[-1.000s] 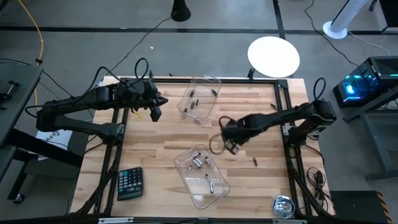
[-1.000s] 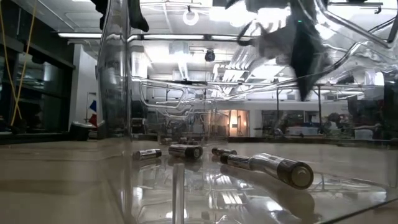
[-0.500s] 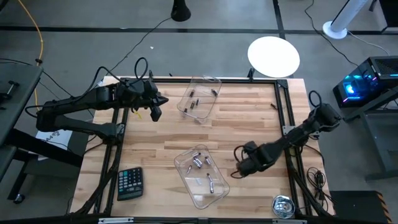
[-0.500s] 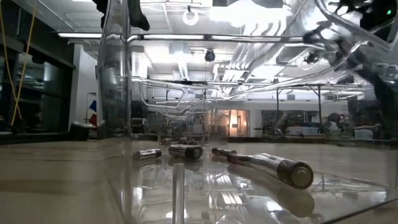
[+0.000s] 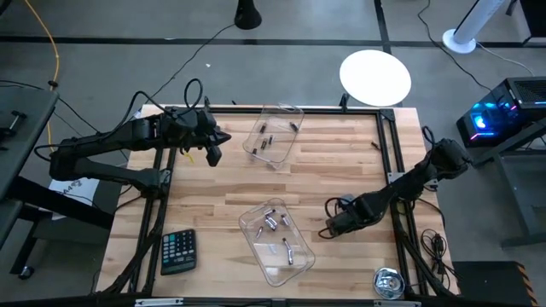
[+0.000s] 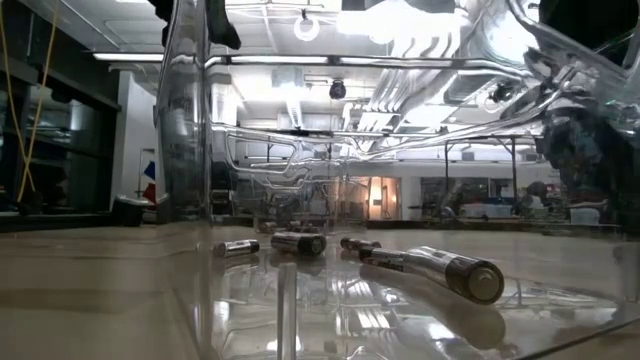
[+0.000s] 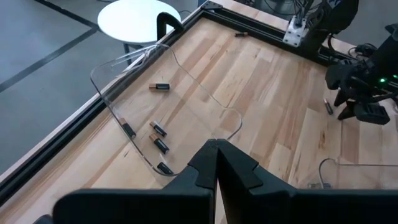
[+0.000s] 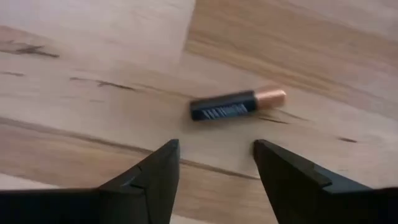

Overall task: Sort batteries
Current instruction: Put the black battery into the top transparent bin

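Note:
A loose battery [image 8: 236, 106], black with a copper end, lies on its side on the wood near the table's right side; it also shows as the battery [image 7: 328, 107]. My right gripper [image 8: 214, 146] is open and low just short of it, with a finger on either side and neither touching. It shows in the high view as my right gripper [image 5: 334, 228]. My left gripper [image 7: 216, 152] is shut and empty, held above the far left of the table [image 5: 213, 153]. Several batteries lie in the far clear tray [image 5: 273, 135] and in the near clear tray [image 5: 275, 240].
A calculator [image 5: 177, 251] lies at the near left and a round tape measure [image 5: 388, 283] at the near right corner. One more small battery [image 5: 374, 145] lies by the far right frame rail. Bare wood stretches between the two trays.
My right gripper has swung from the middle of the table, beside the near tray, toward the near right, and has come down low over the loose battery. The batteries in the near tray lie as before.

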Controlling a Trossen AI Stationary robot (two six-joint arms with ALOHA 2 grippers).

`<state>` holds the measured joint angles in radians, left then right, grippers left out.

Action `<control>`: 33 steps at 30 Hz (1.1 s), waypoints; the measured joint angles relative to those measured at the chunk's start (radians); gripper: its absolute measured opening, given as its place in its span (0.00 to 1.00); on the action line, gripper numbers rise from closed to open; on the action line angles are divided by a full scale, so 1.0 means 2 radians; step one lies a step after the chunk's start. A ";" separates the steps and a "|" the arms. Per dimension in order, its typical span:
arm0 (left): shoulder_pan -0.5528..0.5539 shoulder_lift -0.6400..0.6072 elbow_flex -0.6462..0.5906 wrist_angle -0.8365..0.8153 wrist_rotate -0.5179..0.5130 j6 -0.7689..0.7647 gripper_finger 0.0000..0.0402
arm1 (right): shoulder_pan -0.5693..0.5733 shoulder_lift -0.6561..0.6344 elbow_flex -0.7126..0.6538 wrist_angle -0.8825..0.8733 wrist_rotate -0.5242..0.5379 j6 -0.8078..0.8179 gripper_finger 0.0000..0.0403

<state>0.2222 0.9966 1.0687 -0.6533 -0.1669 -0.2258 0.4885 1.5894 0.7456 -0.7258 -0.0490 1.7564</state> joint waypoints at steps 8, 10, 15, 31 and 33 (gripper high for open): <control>0.000 0.000 0.000 0.000 0.000 -0.010 0.00 | -0.015 0.003 0.013 -0.013 0.000 -0.017 0.41; 0.000 0.000 0.000 0.000 0.000 -0.014 0.00 | -0.013 0.005 0.032 -0.024 0.000 -0.043 0.40; 0.000 0.000 0.000 -0.001 0.000 -0.016 0.00 | 0.009 0.006 0.083 -0.090 0.015 -0.062 0.40; 0.000 0.000 0.000 -0.001 0.000 -0.004 0.00 | 0.000 0.005 0.109 -0.135 0.154 0.270 0.40; 0.000 0.000 0.000 -0.001 0.000 -0.003 0.00 | -0.016 0.005 0.109 -0.140 0.158 0.271 0.40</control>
<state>0.2222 0.9966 1.0687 -0.6547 -0.1665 -0.2320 0.4568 1.6003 0.9642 -1.0060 0.2673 2.2993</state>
